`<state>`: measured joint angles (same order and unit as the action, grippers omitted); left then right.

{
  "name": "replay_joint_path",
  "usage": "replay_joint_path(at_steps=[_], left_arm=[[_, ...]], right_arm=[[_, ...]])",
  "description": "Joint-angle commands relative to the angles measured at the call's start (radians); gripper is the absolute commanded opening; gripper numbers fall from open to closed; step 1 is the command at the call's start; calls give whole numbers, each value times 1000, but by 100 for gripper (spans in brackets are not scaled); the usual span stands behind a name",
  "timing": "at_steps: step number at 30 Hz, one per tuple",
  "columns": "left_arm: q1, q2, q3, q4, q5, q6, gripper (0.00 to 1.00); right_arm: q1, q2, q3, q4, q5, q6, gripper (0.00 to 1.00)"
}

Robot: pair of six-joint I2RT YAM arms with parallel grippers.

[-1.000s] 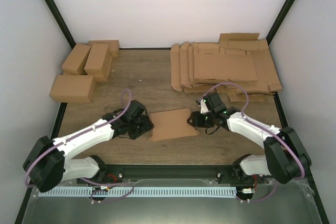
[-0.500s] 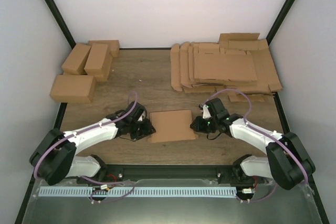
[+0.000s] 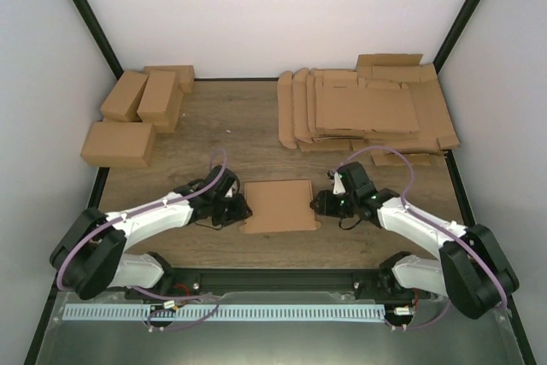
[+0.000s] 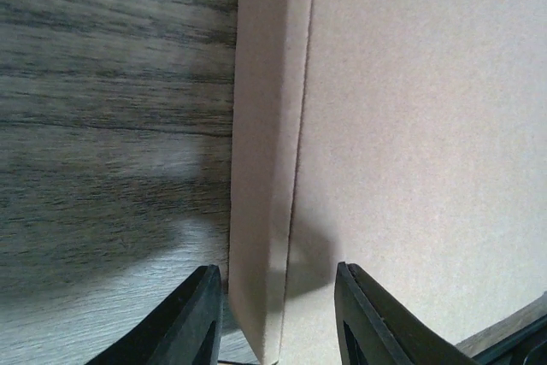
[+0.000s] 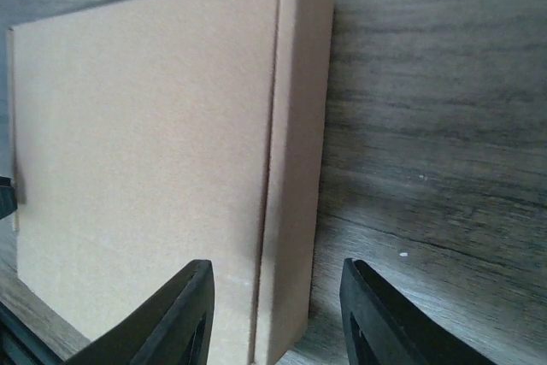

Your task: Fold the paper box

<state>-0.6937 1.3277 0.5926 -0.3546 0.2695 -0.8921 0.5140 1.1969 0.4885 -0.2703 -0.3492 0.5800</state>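
At either end of the paper box [image 3: 278, 206], flat on the counter [image 3: 239, 126], we found the left end effector [image 4: 275, 297] and the right end effector [image 5: 278, 292] half-open astride its edges, equally near, its long axis running between them.

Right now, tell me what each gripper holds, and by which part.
Nothing is gripped. The left gripper straddles the paper box at its left edge fold, and the right gripper at its right edge fold. Both stand open, not pinching the cardboard.

Top external: high above paper box [image 3: 278, 205], from its near side, tilted down. 2 wrist views: close-up, facing box's left and right edges. All 3 share box.
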Motion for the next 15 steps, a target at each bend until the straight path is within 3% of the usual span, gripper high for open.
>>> replay_joint_path(at_steps=[1,6,15], left_arm=[[2,-33,10,-16,-40,40,38],[0,25,-2,24,-6,48,35],[-5,57,-1,42,13,74,30]], right_arm=[[4,-57,2,-39,54,-2,42],[4,17,-54,47,-27,-1,30],[4,90,-55,113,-58,-13,22]])
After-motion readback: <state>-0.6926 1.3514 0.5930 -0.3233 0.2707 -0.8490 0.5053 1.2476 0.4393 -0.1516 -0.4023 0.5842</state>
